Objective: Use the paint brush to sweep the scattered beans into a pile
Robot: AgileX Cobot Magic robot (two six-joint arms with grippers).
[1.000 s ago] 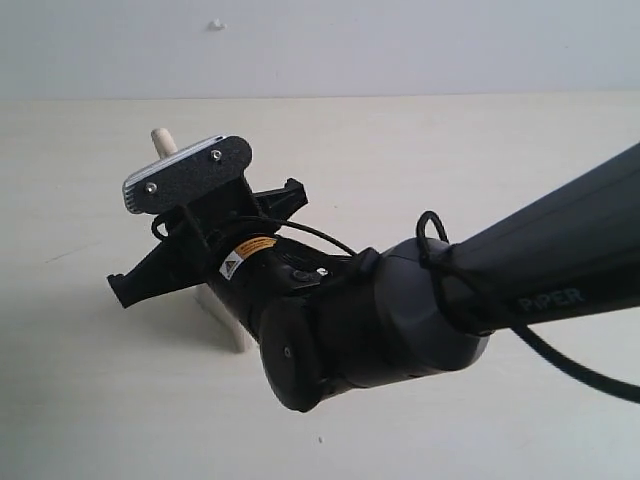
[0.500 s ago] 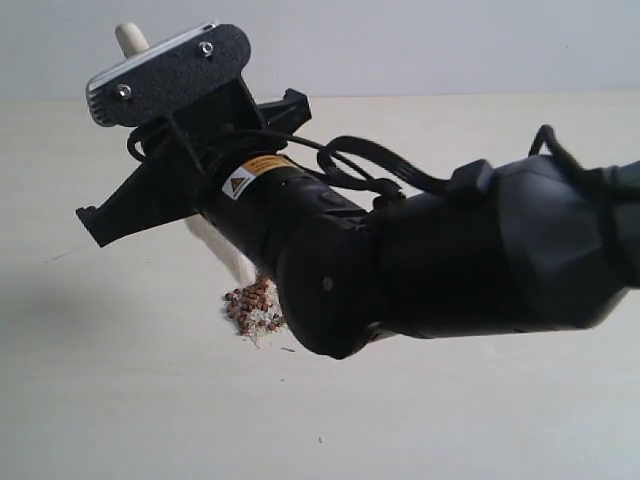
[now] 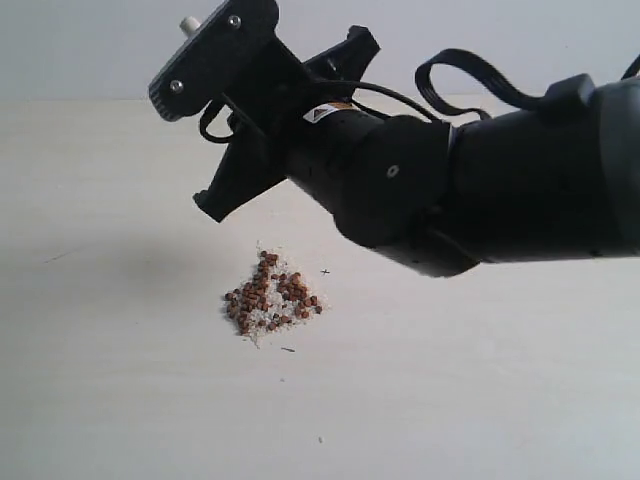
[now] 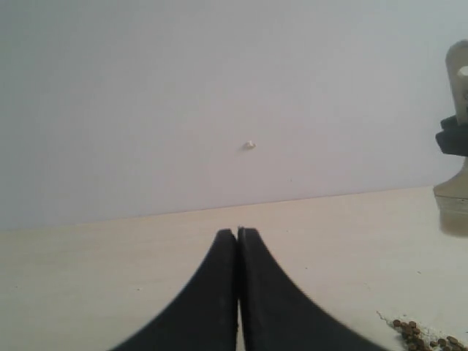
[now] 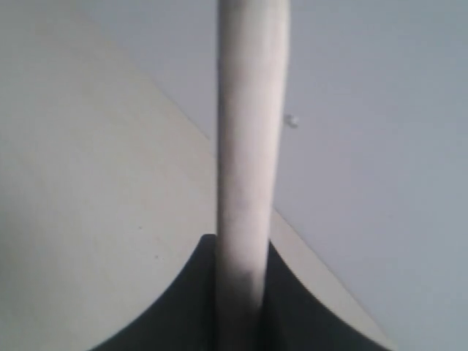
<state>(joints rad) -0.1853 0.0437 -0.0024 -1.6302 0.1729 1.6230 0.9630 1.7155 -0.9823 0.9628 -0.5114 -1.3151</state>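
Observation:
The reddish-brown beans lie gathered in one small pile (image 3: 270,297) on the pale table (image 3: 500,400), mixed with whitish grains. The left wrist view catches the pile's edge (image 4: 428,338). My right gripper (image 5: 241,245) is shut on the paint brush's pale handle (image 5: 252,139). It hangs in the air above and behind the pile (image 3: 283,125). Only the handle's tip (image 3: 188,22) shows past the wrist plate; the bristles are hidden. In the left wrist view the brush (image 4: 459,80) stands upright at the edge. My left gripper (image 4: 238,232) is shut with nothing in it, well above the table.
The right arm's dark bulk (image 3: 500,180) fills the upper right of the exterior view. A small white spot (image 4: 250,145) marks the grey wall behind the table. A few stray specks (image 3: 288,349) lie near the pile.
My right gripper has risen up and to the right with the brush, lifting it off the table. The pile it was hiding now shows in full.

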